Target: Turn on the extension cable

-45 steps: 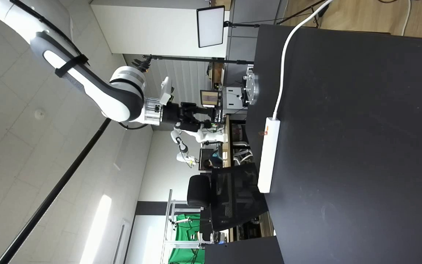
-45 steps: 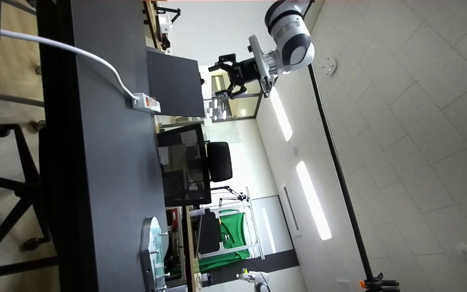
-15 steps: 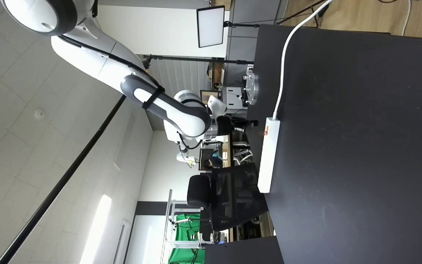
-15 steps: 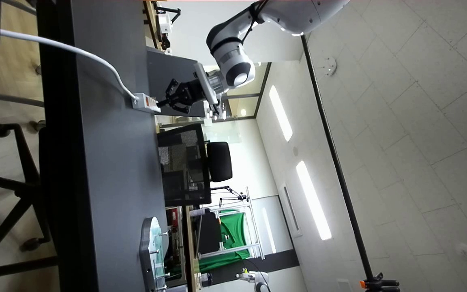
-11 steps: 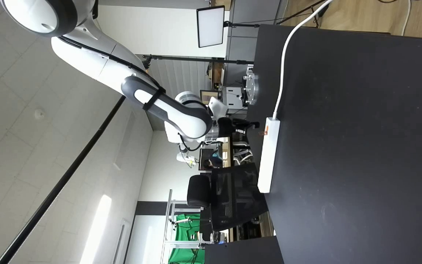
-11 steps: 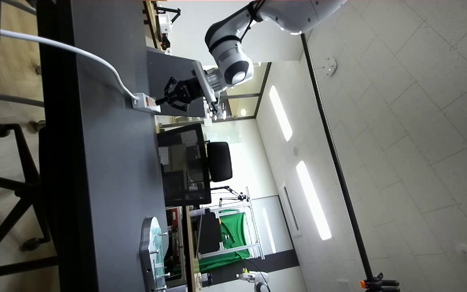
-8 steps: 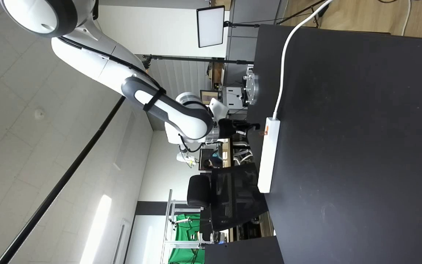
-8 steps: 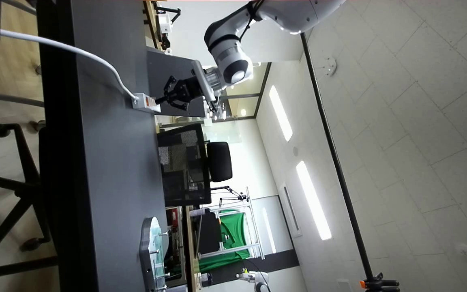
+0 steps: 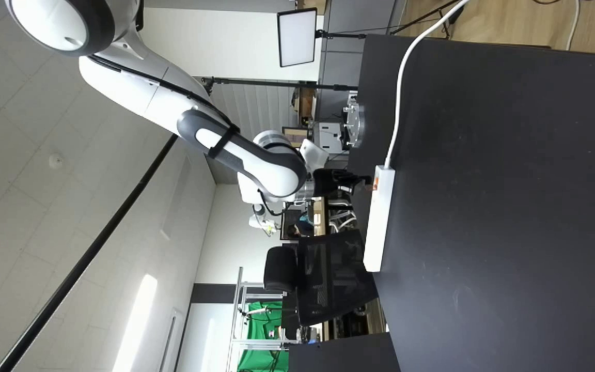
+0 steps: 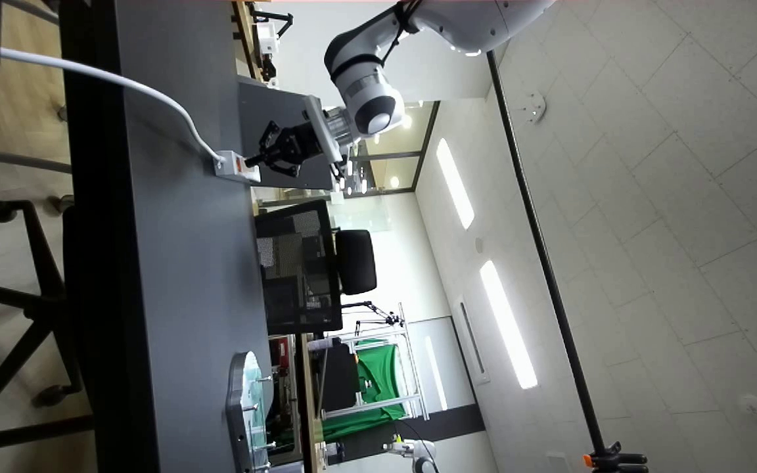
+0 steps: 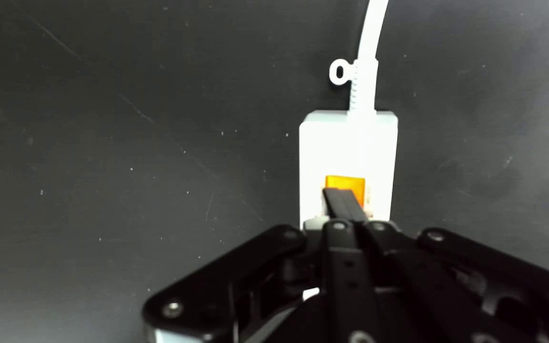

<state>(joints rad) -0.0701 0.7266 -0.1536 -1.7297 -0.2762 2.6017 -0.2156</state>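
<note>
Our Robotiq gripper (image 11: 339, 193) is set narrow, its two fingertips (image 11: 335, 202) flush against each other. In the wrist view it enters from 6 o'clock and points toward 12 o'clock, with the fingertips covering the lower part of the orange switch (image 11: 347, 182). We see the upper part of the switch exposed just past the fingertips, at 12 o'clock. We cannot tell whether the fingertips press on the switch, nor which position the switch holds.

We locate the white power strip (image 11: 329, 150) flat on the black tabletop (image 11: 112, 143). Its cord (image 11: 372, 28) leaves the 12 o'clock end through a ribbed strain relief (image 11: 366, 90); a small ring tab (image 11: 347, 71) projects from this sleeve toward 9 o'clock.

In an exterior view the robot arm (image 9: 274, 173) reaches from 10 o'clock to the cord end of the power strip, whose long axis we read there as roughly 12 to 6 o'clock. A mesh-backed office chair (image 9: 336, 276) stands beyond the tabletop's edge, toward 7 o'clock. In an exterior view we find a flat plate (image 10: 255, 391) with metal posts at 6 o'clock, well apart from the power strip.
</note>
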